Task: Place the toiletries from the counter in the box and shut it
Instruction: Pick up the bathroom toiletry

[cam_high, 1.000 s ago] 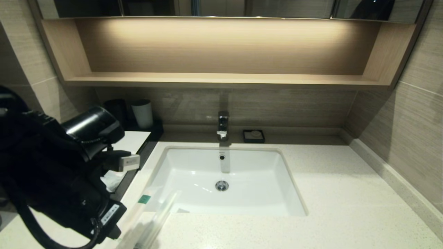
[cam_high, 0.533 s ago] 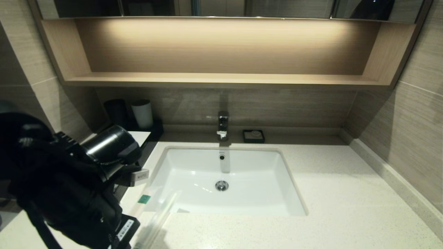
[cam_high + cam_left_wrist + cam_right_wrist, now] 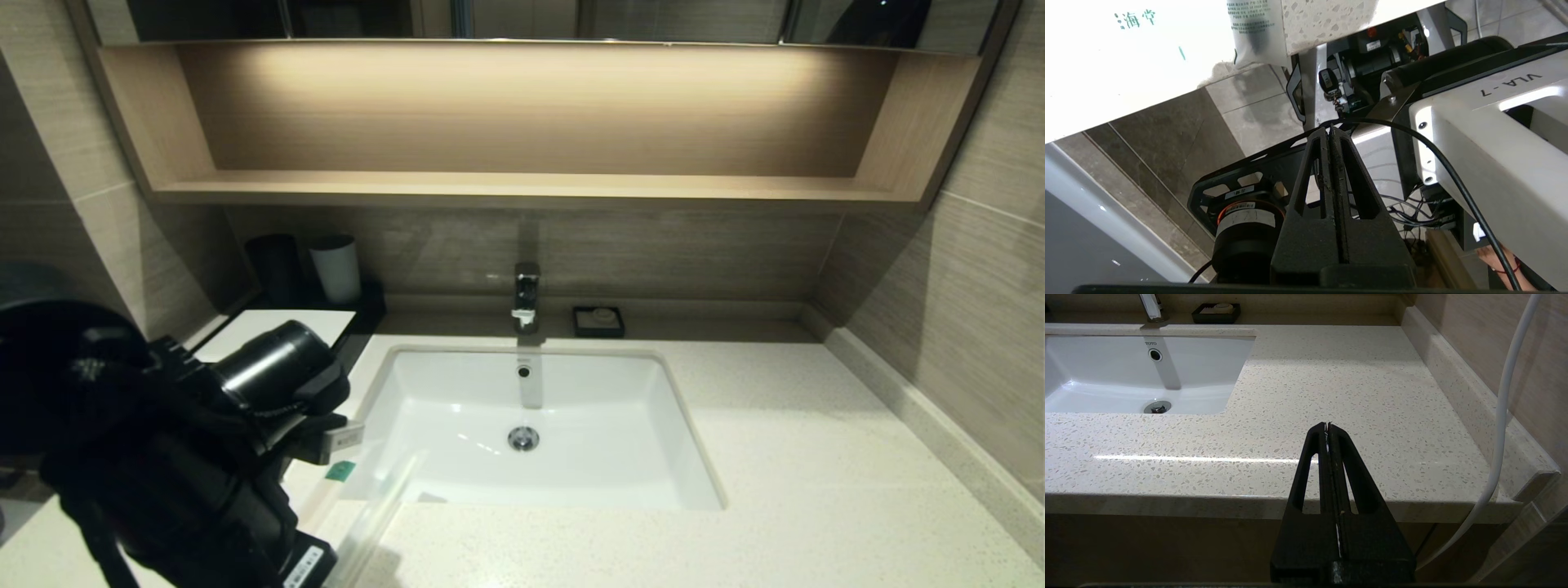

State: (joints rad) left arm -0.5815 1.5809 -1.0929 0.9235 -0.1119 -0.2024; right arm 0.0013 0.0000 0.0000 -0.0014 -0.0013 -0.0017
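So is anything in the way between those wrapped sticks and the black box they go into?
Yes. The left arm's bulk hangs over the box front, hiding its drawer. The wrapped sticks lie at the counter edge left of the sink. The left pincer is shut and empty, above and out in front of that edge.

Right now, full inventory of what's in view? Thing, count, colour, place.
toiletries: at least two visible, translucent whitish, green label, counter's front-left edge
box: one, black, white top, left of sink
counter: one, cream speckled
sink: one, white, set in counter
faucet: one, chrome, behind sink
soap dish: one, black, right of faucet
cups: two, black and white, behind box
shelf: one, tan wood, above
left gripper: black, shut, off counter's front-left edge
right gripper: black, shut, parked before counter's front-right edge
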